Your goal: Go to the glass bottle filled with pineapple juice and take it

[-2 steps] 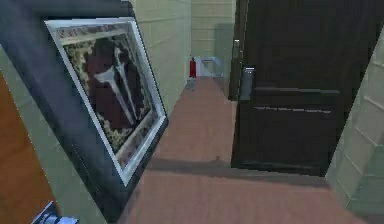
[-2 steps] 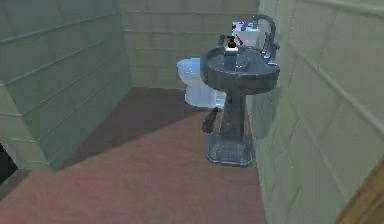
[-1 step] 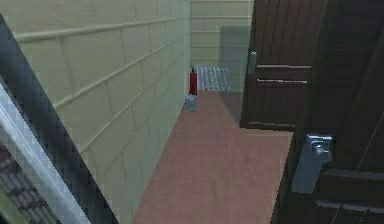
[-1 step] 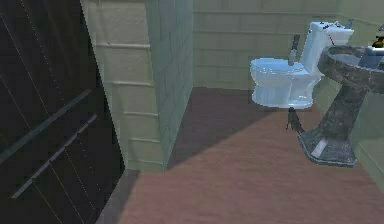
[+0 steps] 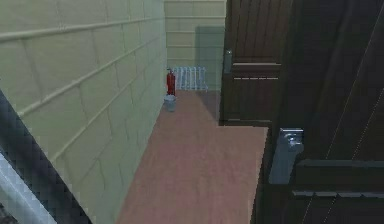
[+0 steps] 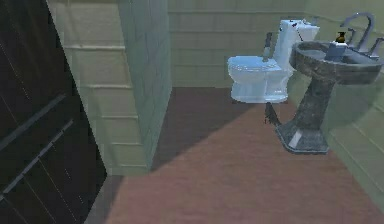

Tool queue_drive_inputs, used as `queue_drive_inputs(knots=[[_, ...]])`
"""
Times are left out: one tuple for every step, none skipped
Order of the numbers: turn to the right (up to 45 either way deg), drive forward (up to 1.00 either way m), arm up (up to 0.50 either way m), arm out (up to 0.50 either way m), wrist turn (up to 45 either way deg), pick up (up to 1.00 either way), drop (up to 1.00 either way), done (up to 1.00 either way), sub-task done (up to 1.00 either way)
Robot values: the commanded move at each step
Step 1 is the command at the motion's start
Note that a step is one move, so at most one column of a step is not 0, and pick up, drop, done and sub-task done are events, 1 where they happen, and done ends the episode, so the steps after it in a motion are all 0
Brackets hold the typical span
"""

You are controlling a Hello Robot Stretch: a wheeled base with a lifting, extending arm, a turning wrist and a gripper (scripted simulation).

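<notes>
Where door (image 5: 330,90) faces wall (image 5: 80,90), narrow bare floor (image 5: 200,165)

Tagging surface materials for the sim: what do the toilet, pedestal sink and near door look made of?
Toilet: white glazed ceramic, judging by its smooth, bright surface.
Pedestal sink: grey and mottled, likely stone or aged ceramic; the look leaves it open.
Door: dark matte wood, with plank lines and cross rails. Its handle looks like dull grey metal.
</notes>
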Motion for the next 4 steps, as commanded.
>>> queue_drive_inputs(knots=[[0.0,0.5,0.0,0.0,0.0,0.0,0.0,0.0,0.0],[0.0,0.45,0.0,0.0,0.0,0.0,0.0,0.0,0.0],[27.0,0.0,0.0,0.0,0.0,0.0,0.0,0.0,0.0],[0.0,0.35,0.0,0.0,0.0,0.0,0.0,0.0,0.0]])
